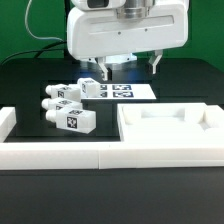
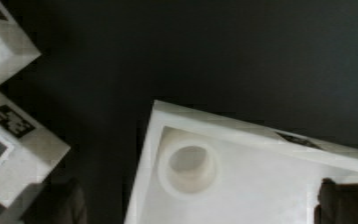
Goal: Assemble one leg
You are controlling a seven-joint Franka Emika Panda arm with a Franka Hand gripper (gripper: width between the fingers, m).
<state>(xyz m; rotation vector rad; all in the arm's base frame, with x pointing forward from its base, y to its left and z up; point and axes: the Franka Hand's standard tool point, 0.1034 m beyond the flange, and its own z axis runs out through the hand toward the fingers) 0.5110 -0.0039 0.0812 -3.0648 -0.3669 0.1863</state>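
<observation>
You have one arm over a black table (image 1: pixel 30 85). Your gripper (image 1: pixel 129 68) hangs above a corner of the panel. Its two fingers are spread wide with nothing between them, so it is released and empty.

The legs lie to the exterior view's left of the gripper, down on the table and somewhat nearer the camera. Four show plainly, all on their sides. The nearest leg (image 1: pixel 66 93) is just past the finger on that side, two more lie beyond it, and a fourth (image 1: pixel 77 121) is closest to the camera. Each long axis runs roughly across the exterior view, with a slight slant. That is about the same line on which the fingers stand apart, so closing across a leg's narrow width probably calls for a wrist turn.

The panel (image 1: pixel 170 140) reaches from under the gripper toward the exterior view's right and nearer the camera. The wrist view shows a panel corner with a round socket (image 2: pixel 190 166), and parts of two legs at the frame edge. No leg stands in the panel, so the job looks barely begun.
</observation>
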